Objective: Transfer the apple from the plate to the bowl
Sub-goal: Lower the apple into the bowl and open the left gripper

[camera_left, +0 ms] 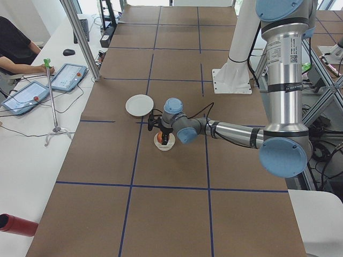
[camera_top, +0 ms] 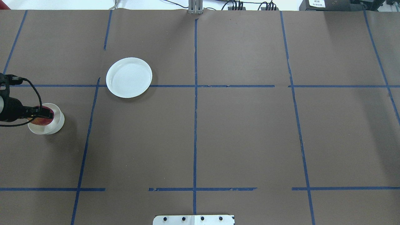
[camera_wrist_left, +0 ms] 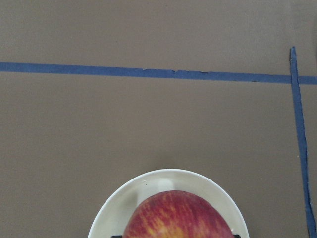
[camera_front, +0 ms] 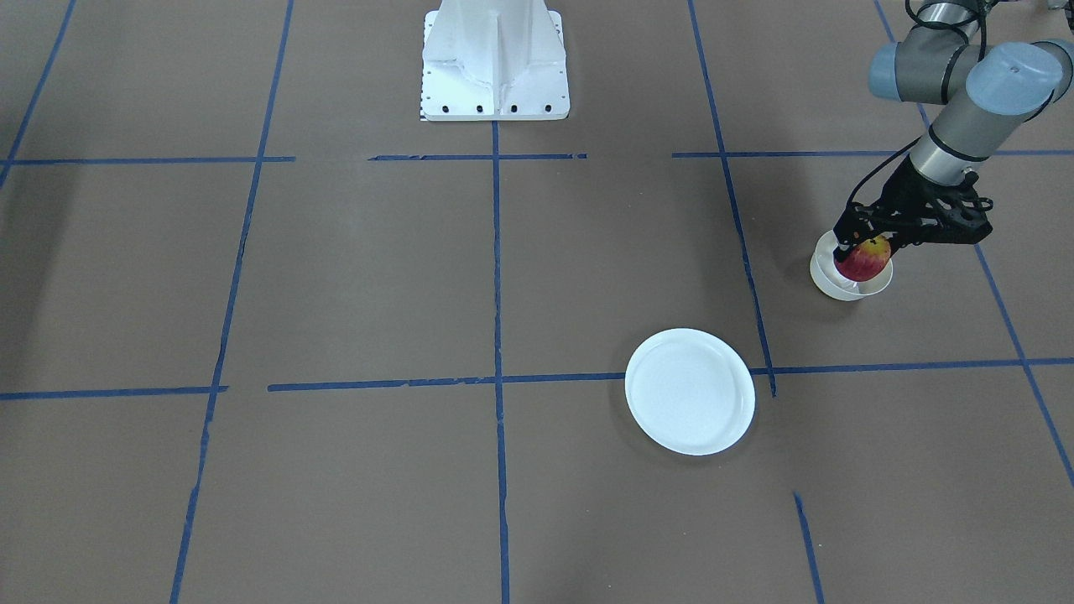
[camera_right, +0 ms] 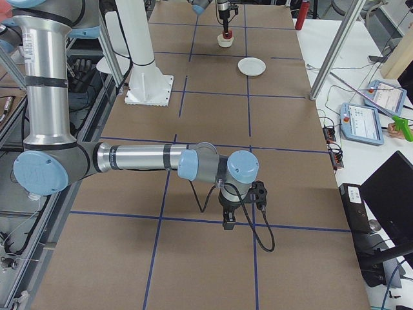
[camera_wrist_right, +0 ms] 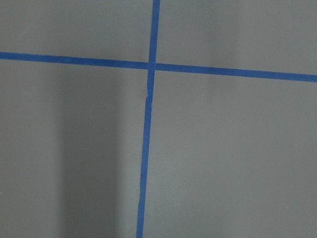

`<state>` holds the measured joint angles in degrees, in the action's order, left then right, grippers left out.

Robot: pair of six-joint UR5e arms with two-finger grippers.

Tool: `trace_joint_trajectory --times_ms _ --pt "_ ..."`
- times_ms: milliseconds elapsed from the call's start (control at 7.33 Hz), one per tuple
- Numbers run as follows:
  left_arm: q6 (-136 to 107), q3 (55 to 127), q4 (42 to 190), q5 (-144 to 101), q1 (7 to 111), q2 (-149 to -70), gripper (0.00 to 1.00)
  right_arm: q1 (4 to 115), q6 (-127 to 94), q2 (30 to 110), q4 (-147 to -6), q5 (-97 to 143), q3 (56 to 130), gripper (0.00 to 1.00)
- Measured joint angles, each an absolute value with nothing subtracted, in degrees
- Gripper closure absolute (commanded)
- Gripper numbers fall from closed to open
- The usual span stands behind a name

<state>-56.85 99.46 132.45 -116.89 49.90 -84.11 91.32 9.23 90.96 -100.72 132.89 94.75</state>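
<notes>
The red apple [camera_front: 866,262] with its yellow patch sits in the mouth of the small off-white bowl [camera_front: 846,285], at the table's end on my left side. My left gripper [camera_front: 864,248] reaches over the bowl and is shut on the apple. The left wrist view shows the apple [camera_wrist_left: 179,217] inside the bowl's rim [camera_wrist_left: 119,198]. From overhead, the apple [camera_top: 44,118] and bowl [camera_top: 55,126] lie at the left edge. The flat white plate [camera_front: 690,392] [camera_top: 129,77] lies empty, apart from the bowl. My right gripper [camera_right: 229,218] hangs over bare table; I cannot tell its state.
Blue tape lines grid the brown table. The white robot base [camera_front: 495,63] stands at the table's middle edge. Beyond the plate's side stands an operators' bench with tablets [camera_left: 67,77], a pole stand [camera_left: 52,96] and a red cylinder [camera_left: 16,225].
</notes>
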Motion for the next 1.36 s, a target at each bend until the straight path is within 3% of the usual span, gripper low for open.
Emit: trace_joint_trajectory --times_ms 136,955,1364 --pt "-56.8 99.4 132.4 -116.9 49.6 -84.1 0.0 91.3 9.2 91.0 -100.7 132.9 94.7 0.0" --pt "-55.8 101.0 132.0 -118.3 50.1 -83.8 0.0 91.3 9.2 91.0 -100.7 132.9 94.7 0.0" --pt "-43.4 104.6 119.6 -123.8 57.0 -86.8 0.0 91.3 9.2 91.0 -100.7 132.9 94.7 0.0"
